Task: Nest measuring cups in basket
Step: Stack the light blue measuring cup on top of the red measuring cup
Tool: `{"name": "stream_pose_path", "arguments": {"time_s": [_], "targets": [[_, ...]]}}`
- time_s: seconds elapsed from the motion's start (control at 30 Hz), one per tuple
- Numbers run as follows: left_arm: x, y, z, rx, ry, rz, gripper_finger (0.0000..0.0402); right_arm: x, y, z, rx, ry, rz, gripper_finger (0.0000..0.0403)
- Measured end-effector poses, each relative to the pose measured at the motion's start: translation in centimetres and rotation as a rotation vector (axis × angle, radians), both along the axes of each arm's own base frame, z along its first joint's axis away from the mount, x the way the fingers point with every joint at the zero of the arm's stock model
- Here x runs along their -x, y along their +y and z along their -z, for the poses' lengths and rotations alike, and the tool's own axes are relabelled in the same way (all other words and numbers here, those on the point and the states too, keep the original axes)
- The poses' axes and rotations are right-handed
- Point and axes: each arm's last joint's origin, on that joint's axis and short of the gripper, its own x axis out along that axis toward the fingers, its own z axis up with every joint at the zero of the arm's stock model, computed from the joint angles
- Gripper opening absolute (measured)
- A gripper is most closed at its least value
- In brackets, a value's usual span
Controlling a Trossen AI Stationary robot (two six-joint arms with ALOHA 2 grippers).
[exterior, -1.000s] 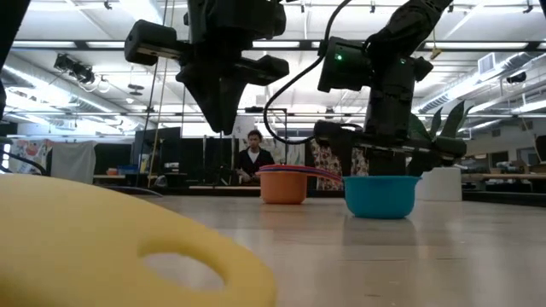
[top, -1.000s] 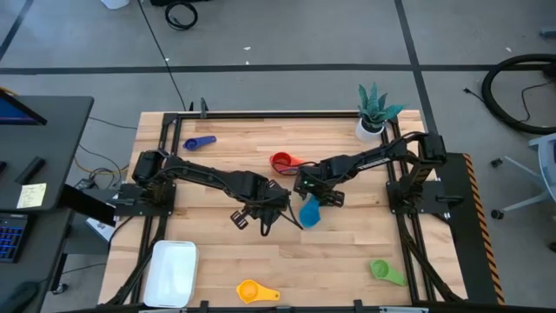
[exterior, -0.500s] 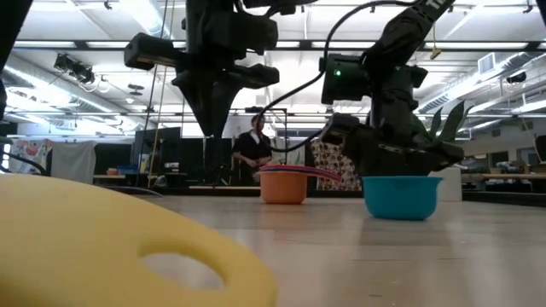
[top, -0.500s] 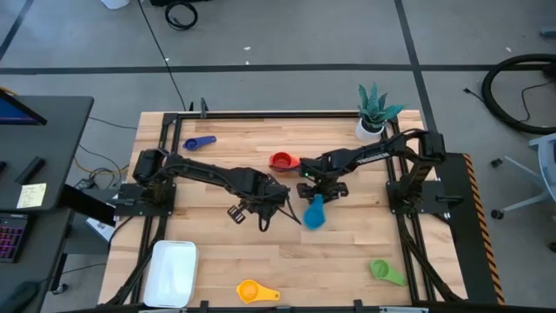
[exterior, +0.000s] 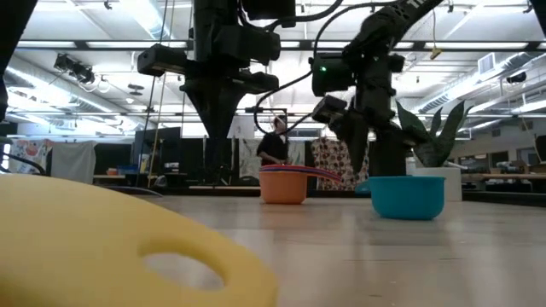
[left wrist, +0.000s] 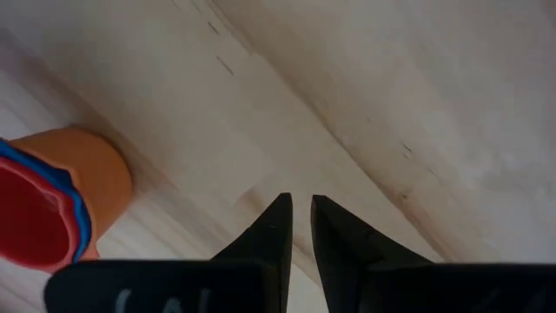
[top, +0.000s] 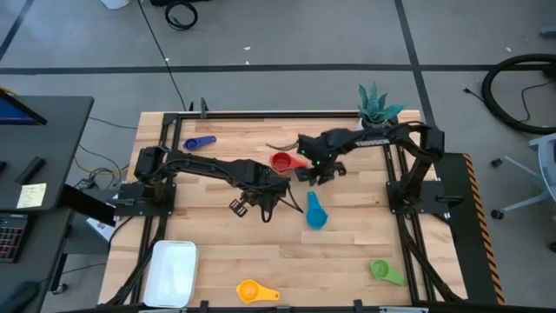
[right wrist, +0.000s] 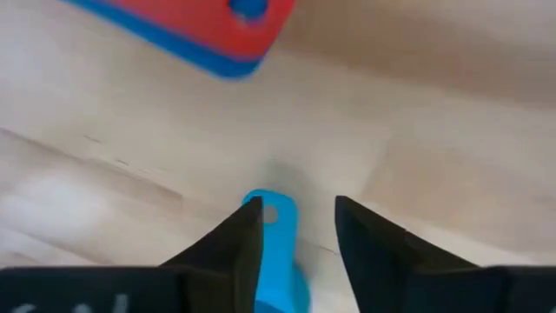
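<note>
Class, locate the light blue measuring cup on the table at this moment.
In the high view the light blue measuring cup lies near the table's middle, slightly right, below the red cup stack and just beneath the right gripper.
</note>
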Motion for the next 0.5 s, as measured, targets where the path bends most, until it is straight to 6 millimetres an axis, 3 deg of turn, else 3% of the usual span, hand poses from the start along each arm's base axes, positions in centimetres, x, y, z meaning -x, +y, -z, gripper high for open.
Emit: {"name": "stream_pose_path", "arguments": {"time_s": [0.23,0.5], "targets": [[0.0,0.0,0.0,0.063,0.003,-0.004,0.005,0.3,-2.4,-5.8,0.106,0.094,-0.099,0.011],[-0.4,0.0,0.0,0.066,-0.044,-0.016,0.005,1.2,-2.5,-14.1,0.255,0.121,-0.35,0.0056]]}}
